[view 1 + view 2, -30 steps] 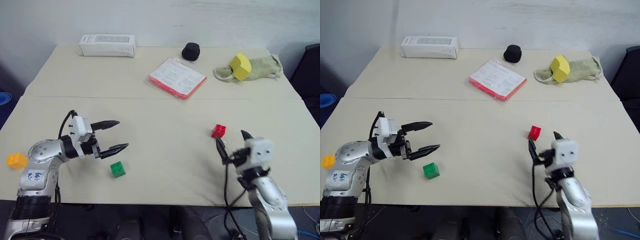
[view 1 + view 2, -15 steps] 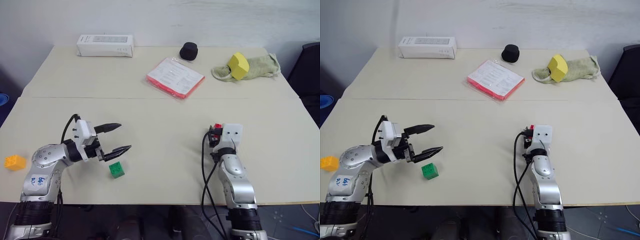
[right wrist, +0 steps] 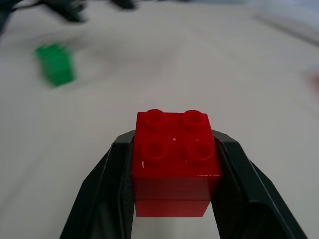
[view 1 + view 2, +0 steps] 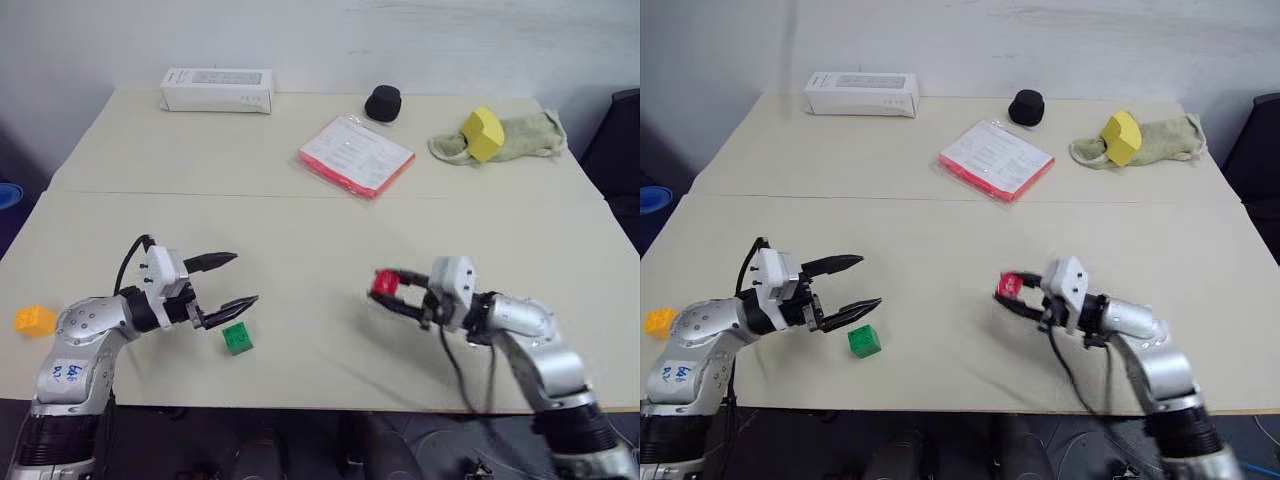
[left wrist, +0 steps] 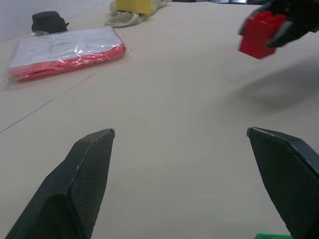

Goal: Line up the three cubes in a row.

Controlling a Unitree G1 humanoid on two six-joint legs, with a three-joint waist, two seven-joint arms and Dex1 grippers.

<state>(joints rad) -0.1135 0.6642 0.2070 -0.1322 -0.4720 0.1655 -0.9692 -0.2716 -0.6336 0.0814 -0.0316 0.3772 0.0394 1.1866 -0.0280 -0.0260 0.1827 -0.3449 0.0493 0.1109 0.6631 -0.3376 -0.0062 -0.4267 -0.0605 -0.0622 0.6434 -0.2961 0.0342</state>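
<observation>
Three bricks: our right pincer [image 4: 392, 293] clamps the red brick [image 4: 384, 283] above the bench [image 4: 300, 230]; the green brick [image 4: 236, 338] lies by our spread left pincer [image 4: 232, 279]; the orange-yellow brick [image 4: 33, 320] sits far left, its studs indistinct.

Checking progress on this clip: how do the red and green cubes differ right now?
The red cube is clamped between the right gripper fingers, lifted off the table; the green cube lies free on the table, just beside the open left gripper. Red sits mid-table, green toward the robot's left. Both are small studded bricks.
</observation>
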